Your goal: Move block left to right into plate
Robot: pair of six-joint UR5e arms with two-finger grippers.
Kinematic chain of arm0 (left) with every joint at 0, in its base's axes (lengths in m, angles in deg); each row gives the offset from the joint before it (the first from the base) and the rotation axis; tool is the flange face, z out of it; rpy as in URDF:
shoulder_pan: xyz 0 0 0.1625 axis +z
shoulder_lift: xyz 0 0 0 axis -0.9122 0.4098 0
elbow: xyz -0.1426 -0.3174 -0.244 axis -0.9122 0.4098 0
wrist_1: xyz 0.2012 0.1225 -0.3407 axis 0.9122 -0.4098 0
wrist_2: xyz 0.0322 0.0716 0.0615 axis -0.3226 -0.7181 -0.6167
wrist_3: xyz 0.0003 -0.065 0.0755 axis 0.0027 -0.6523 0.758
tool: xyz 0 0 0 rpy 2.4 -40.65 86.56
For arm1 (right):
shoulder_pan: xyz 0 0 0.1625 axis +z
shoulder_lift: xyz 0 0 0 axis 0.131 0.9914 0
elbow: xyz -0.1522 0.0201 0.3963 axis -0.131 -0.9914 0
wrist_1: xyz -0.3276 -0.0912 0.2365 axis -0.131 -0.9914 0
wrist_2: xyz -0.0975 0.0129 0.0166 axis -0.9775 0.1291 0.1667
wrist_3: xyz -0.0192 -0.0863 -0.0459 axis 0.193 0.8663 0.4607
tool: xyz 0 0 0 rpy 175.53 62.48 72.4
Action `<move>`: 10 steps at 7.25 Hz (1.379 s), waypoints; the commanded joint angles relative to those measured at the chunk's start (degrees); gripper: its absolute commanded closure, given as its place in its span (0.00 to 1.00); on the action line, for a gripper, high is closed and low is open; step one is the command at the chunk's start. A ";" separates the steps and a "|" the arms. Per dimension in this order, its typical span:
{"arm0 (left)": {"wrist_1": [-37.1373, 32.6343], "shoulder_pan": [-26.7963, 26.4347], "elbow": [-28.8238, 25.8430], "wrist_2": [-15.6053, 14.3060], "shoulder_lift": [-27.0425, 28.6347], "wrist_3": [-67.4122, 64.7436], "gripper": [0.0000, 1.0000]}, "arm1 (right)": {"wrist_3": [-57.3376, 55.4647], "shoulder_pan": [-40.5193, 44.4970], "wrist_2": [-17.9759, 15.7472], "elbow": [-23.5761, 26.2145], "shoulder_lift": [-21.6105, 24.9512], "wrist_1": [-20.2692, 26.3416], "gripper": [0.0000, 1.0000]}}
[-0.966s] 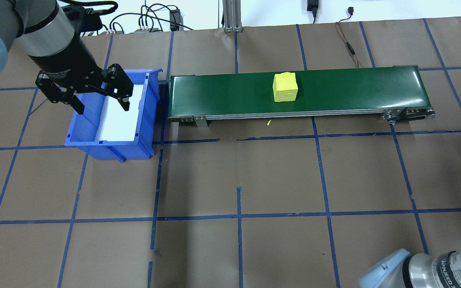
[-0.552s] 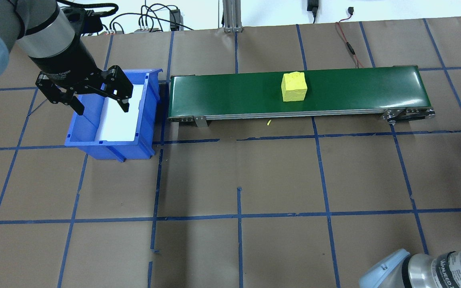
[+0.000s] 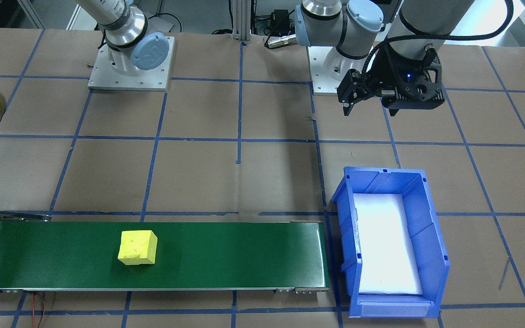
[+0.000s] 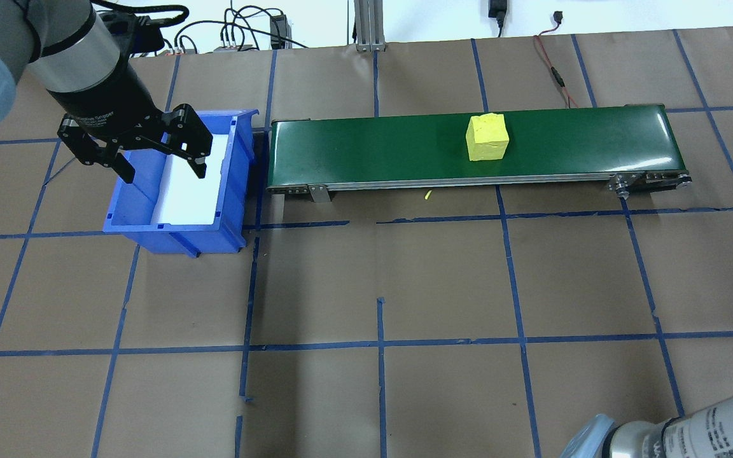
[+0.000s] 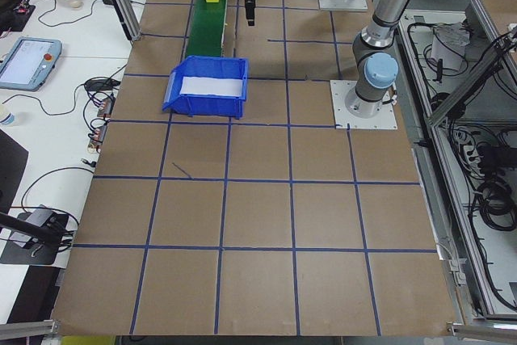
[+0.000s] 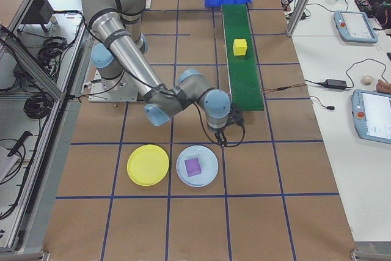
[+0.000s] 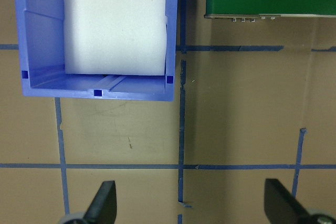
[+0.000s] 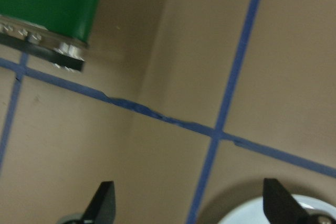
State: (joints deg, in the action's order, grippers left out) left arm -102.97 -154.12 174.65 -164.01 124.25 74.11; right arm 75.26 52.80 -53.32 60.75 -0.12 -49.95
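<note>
Overhead exterior: block [image 4: 487, 137] on conveyor [image 4: 373, 146], well apart from wide-spread left end effector [image 4: 158, 164].

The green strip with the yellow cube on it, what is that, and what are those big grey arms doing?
It is a conveyor belt carrying a yellow foam block. Two robot arms work at the table. The left gripper hangs open above a blue bin, holding nothing. The right gripper is on the move past the belt's other end, beside a yellow plate and a pale blue plate with a purple block; its wrist camera shows open fingers. Pictures come from above, across, both table ends, and each wrist.
</note>
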 commanded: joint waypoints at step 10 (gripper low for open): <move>0.18 0.15 0.00 -0.51 -0.18 -0.23 0.00 | -60.18 33.74 1.22 -0.55 -4.01 -11.65 0.02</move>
State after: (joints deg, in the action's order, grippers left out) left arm -102.80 -153.97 174.68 -164.53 124.07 73.88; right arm 13.76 86.67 -48.60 60.11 -3.63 -60.90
